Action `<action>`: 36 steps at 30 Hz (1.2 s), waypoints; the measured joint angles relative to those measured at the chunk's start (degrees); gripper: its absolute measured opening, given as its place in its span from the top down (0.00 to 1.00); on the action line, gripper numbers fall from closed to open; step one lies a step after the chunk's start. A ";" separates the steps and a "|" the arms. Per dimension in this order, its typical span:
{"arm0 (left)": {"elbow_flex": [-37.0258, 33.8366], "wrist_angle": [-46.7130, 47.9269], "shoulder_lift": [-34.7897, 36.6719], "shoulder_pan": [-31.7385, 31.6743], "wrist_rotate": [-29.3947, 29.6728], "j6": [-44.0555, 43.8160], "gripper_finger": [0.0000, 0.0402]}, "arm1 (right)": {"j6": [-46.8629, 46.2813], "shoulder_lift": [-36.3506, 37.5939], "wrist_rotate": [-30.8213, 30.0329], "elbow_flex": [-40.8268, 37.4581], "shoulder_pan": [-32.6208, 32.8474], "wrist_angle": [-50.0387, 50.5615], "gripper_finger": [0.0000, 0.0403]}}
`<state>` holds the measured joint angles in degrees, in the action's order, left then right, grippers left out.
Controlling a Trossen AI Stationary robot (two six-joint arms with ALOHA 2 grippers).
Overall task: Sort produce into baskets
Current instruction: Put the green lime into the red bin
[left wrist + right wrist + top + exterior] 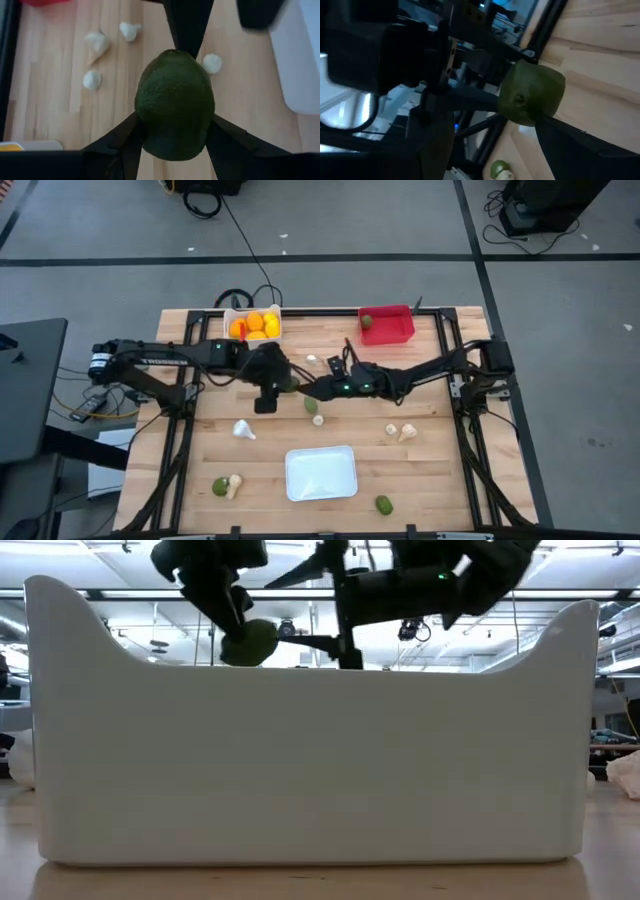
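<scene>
Left gripper [280,383]: grips a dull green rounded toy fruit [175,105], clenched on it from both sides, lifted clear of the pale wooden table [440,470]. Right gripper [308,389]: meets it head-on, spread wide around the same fruit, touching with one finger, apart at the other. Beyond the left jaws: whitish garlic-like bulbs [97,42]. Behind them, a white plastic bin [236,313] of orange fruits. Well off, a red plastic bin [400,330].

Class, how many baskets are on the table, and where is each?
3. A white bin at the far edge, left; a red bin at the far edge, right; a deep white bin near the front, centre. None seems hidden.
</scene>
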<state>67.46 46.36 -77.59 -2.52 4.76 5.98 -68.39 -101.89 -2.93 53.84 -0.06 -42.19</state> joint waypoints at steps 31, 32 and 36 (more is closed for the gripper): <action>0.54 -1.15 -1.06 -0.35 2.44 -1.09 0.51 | 1.42 -1.77 1.88 9.03 -2.66 19.79 0.28; 0.54 -1.60 -1.06 -0.46 2.67 -1.48 0.51 | 1.56 -1.77 2.00 9.03 -2.67 19.68 0.28; 0.49 -4.68 -1.06 -0.47 1.78 -1.68 0.51 | 1.60 -1.77 1.43 9.01 -2.69 19.62 0.30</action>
<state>67.95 41.68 -78.65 -3.00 6.54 4.30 -66.79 -103.66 -1.50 62.86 -2.74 -22.57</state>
